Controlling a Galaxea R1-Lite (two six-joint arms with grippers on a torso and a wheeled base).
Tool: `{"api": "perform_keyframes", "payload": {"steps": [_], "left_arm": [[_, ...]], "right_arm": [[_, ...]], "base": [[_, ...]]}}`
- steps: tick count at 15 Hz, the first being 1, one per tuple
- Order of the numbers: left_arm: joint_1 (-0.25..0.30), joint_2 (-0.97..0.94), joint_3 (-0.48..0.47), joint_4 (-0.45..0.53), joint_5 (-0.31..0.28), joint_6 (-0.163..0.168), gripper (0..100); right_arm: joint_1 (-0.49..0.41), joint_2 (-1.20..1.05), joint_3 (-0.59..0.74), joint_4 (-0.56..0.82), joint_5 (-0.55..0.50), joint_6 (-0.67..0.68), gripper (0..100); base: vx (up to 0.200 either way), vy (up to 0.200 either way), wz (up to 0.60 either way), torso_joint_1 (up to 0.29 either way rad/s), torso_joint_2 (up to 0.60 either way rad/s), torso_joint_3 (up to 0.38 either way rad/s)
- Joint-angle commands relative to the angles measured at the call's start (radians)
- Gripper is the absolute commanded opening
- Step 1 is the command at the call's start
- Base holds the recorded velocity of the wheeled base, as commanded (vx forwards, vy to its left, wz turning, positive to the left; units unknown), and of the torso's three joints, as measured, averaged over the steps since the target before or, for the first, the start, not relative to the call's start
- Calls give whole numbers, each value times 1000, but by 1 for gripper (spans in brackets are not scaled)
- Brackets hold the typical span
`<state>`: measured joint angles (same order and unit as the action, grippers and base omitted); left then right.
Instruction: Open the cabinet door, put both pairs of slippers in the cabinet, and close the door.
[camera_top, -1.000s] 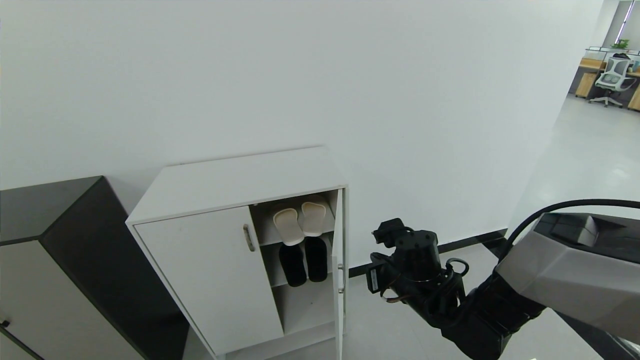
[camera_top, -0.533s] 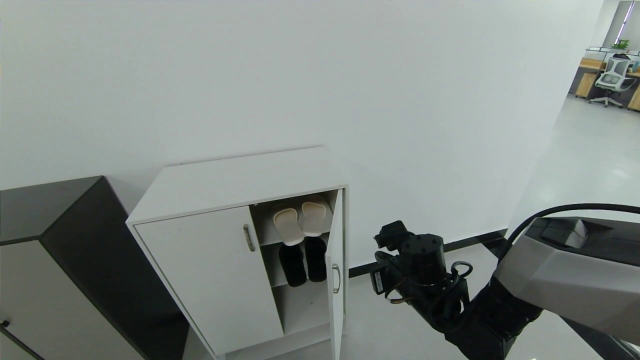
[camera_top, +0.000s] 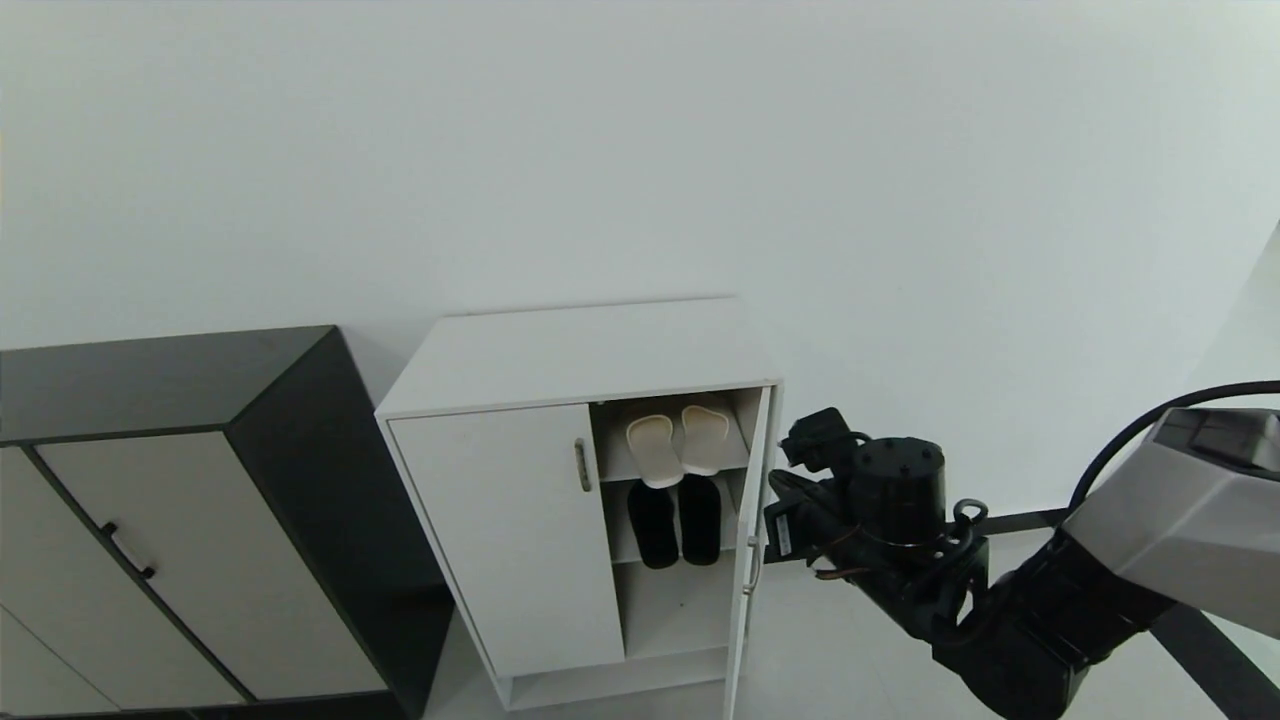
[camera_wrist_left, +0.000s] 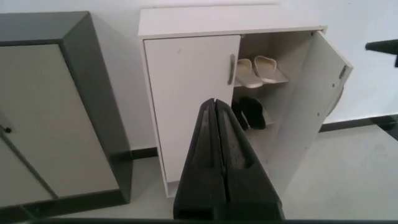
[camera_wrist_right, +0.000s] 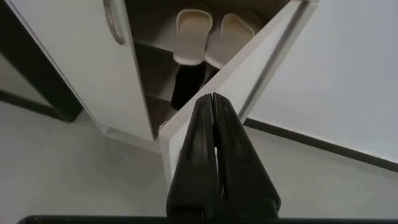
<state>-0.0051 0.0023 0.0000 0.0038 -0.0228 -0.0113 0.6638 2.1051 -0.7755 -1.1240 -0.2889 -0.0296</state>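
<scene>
The white cabinet (camera_top: 580, 350) stands against the wall with its left door closed and its right door (camera_top: 745, 530) partly open. Inside, a cream pair of slippers (camera_top: 678, 440) lies on the upper shelf and a black pair (camera_top: 675, 525) on the shelf below. My right gripper (camera_wrist_right: 213, 96) is shut and empty, its tips against the outer face of the right door (camera_wrist_right: 249, 81); its wrist (camera_top: 890, 500) hangs just right of the door. My left gripper (camera_wrist_left: 214, 101) is shut and empty, held well back from the cabinet (camera_wrist_left: 186, 81).
A dark cabinet (camera_top: 170, 480) with pale doors stands directly left of the white one. The right door carries a metal handle (camera_top: 752, 565) near its free edge. Open grey floor (camera_top: 850, 670) lies in front and to the right.
The right door has swung partway toward shut with my right arm following it. The head camera has turned, so the whole scene sits further right in the picture.
</scene>
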Motion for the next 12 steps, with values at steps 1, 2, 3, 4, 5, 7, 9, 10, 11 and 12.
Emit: {"api": "perform_keyframes", "payload": {"steps": [1,2,3,4,5,7,9,10,11,12], "left_arm": [[2,1,0,-1,0,1,0],[2,1,0,-1,0,1,0],[2,1,0,-1,0,-1,0],[2,1,0,-1,0,1,0],[2,1,0,-1,0,1,0],[2,1,0,-1,0,1,0],[2,1,0,-1,0,2,0],[2,1,0,-1,0,4,0],[2,1,0,1,-2,5,0],[2,1,0,1,-2,5,0]], "right_arm": [[-1,-28,12,-2,1,-1,0],[-1,-27,13,-2,2,-3,0],[-1,-23,16,-2,2,-3,0],[-4,-14,16,-2,4,-3,0],[-12,-2,18,-2,20,-3,0],[-36,3,27,-3,60,-3,0],[-73,-5,42,-2,103,-3,0],[-76,-4,50,0,120,-3,0],[-78,1,61,1,126,-4,0],[-76,3,64,3,128,-4,0]], "base": [[0,0,0,0,0,0],[0,0,0,0,0,0],[0,0,0,0,0,0],[0,0,0,0,0,0],[0,0,0,0,0,0],[0,0,0,0,0,0],[0,0,0,0,0,0],[0,0,0,0,0,0],[200,0,0,2,2,2],[200,0,0,2,7,2]]}}
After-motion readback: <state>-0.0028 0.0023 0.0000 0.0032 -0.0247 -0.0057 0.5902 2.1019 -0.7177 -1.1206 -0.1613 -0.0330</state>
